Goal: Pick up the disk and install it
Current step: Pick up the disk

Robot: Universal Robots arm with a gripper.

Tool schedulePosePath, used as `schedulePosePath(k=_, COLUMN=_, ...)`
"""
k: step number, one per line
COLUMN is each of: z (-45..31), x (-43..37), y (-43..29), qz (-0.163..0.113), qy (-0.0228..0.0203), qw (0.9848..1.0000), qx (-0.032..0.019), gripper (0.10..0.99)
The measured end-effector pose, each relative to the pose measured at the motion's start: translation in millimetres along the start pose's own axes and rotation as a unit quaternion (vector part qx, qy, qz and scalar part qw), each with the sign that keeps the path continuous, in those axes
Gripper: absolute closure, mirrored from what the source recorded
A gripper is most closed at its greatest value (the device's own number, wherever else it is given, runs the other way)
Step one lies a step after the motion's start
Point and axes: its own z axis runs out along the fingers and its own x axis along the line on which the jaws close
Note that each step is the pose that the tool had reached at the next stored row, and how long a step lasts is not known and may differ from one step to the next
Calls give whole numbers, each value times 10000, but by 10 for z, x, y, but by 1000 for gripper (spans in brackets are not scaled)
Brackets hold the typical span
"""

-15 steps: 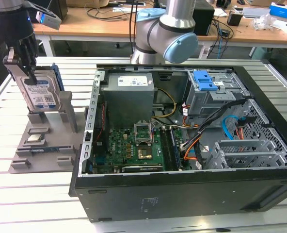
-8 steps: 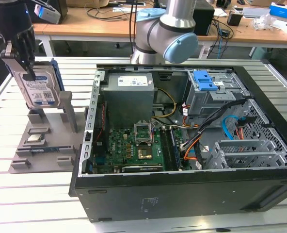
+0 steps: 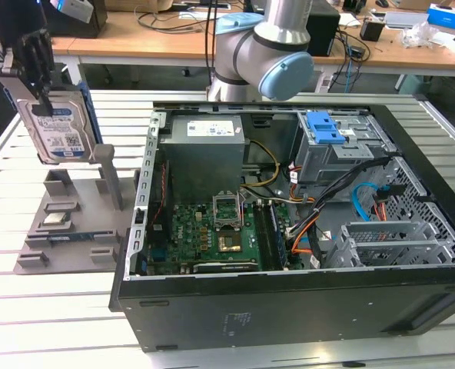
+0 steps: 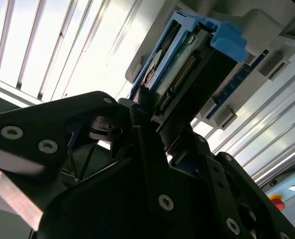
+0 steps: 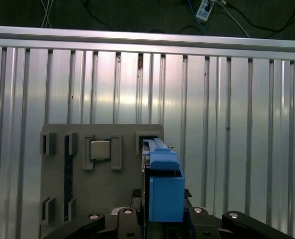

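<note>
The disk (image 3: 58,131), a silver drive with a blue-and-white label in a blue bracket, stands upright at the exterior view's far left. My gripper (image 3: 46,98) is shut on its upper edge, over the grey holder (image 3: 70,227). I cannot tell whether the disk's lower edge still touches the holder's posts. In the second wrist view the disk (image 4: 180,74) runs away from my black fingers (image 4: 147,149), connector side showing. The first wrist view looks down on the disk's blue bracket (image 5: 162,186) between the jaws, above the holder (image 5: 112,194).
The open computer case (image 3: 289,307) lies to the exterior view's right of the holder. A grey drive cage with a blue latch (image 3: 327,129) sits in its far corner. A processor chip (image 5: 100,149) rests on the holder. The arm's base (image 3: 262,46) stands behind the case.
</note>
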Motion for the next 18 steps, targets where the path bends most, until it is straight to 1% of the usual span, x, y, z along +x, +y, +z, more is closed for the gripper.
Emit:
schedulePosePath(k=4, z=-162, x=-25, y=0, qz=0, qy=0, qw=10000, qx=-5, gripper=718)
schedulePosePath(k=8, z=-238, x=-34, y=-1, qz=0, qy=-1, qw=10000, qx=-8, gripper=718)
schedulePosePath(k=12, z=-409, x=-52, y=-3, qz=1, qy=-1, qw=10000, qx=-17, gripper=718)
schedulePosePath(k=14, z=-472, x=-58, y=-5, qz=1, qy=-1, qw=10000, qx=-21, gripper=718)
schedulePosePath(k=15, z=-516, x=-62, y=-5, qz=1, qy=-1, qw=10000, qx=-23, gripper=718)
schedulePosePath(k=17, z=-557, x=-66, y=-6, qz=1, qy=-1, qw=10000, qx=-25, gripper=718)
schedulePosePath(k=18, z=-595, x=-70, y=-7, qz=1, qy=-1, qw=10000, qx=-28, gripper=718)
